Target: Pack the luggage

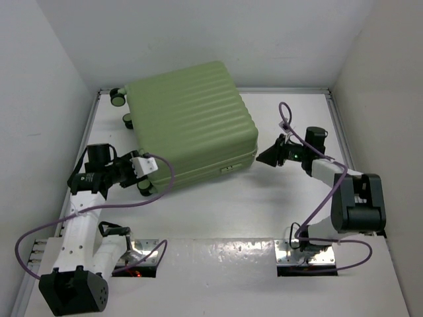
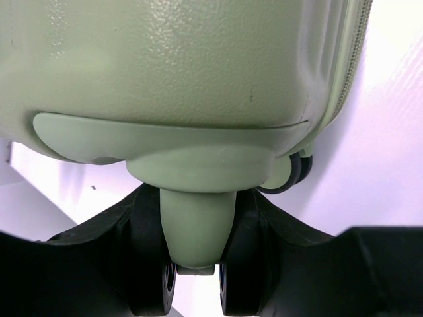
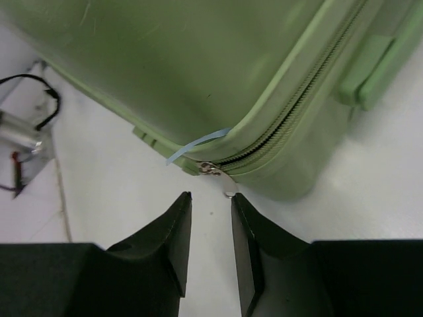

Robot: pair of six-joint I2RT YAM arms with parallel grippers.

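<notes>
The luggage (image 1: 192, 125) lies flat and closed on the white surface (image 1: 231, 211), ribbed shell up. It sits between the two sets of fingers and reaches away from both toward the back wall. We see it as pale green, by far the biggest thing here.

The left fingers (image 1: 147, 175) are at its near-left corner. In the left wrist view they sit on either side of a caster (image 2: 198, 224), a green fork with black wheels. We see no gap between them and the wheels, so we call it a half-wide grip on the caster. The shell fills the view above them.

The right fingers (image 1: 268, 157) point at the near-right corner of the luggage. In the right wrist view they are apart by a narrow gap with nothing between them. The zipper pull (image 3: 218, 173) hangs just ahead of the tips, and its lower end is right by the tip on the right side of that view. We cannot tell if it touches. A thin blue strip (image 3: 195, 144) sticks out by the pull, just beyond the tips. The zipper (image 3: 291, 112) runs from the pull up and away to the right, around the corner. A green side handle (image 3: 370, 69) shows farther along that edge, well beyond the fingers.

The two far wheels (image 1: 117, 97) are at the back-left corner, well beyond the left fingers. A purple cable (image 1: 132, 205) loops in front of the left fingers along that arm. A metal plate (image 3: 16, 135) with wires sits on the surface to the left of the right fingers.
</notes>
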